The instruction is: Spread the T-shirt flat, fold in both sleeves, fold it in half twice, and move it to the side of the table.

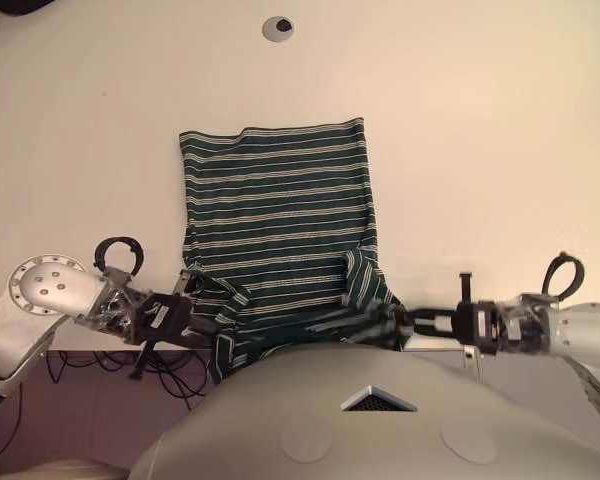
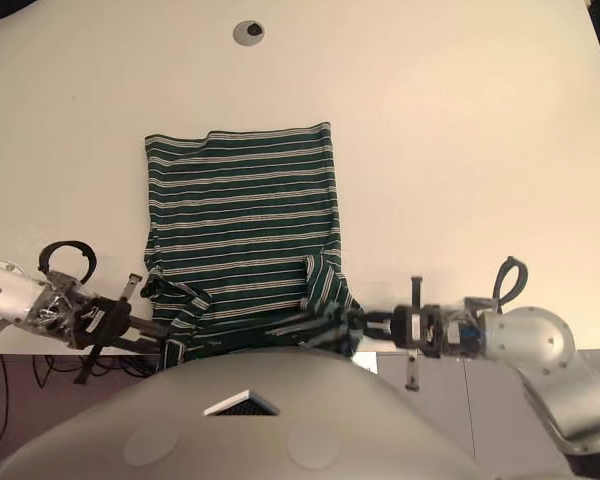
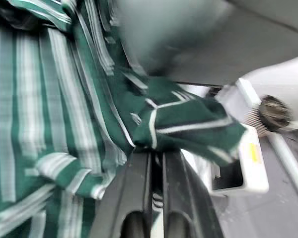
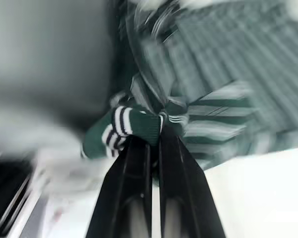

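Eye views: The green striped T-shirt (image 1: 280, 210) lies on the white table (image 1: 480, 150). Its near end is bunched up at the table edge. The left gripper (image 1: 208, 330) and right gripper (image 1: 392, 322) each pinch a near corner.
Left wrist view: The fingers (image 3: 134, 193) are almost together, squeezing a fold of shirt.
Right wrist view: The fingers (image 4: 131, 188) are nearly closed on a striped bit of shirt.

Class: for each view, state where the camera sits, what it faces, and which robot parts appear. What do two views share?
Left eye view: head, facing down over the T-shirt on the table; both arms show.
Right eye view: beside it, sharing that scene.
Left wrist view: left wrist, along the left gripper shut on shirt cloth.
Right wrist view: right wrist, along the right gripper, likewise pinching cloth.
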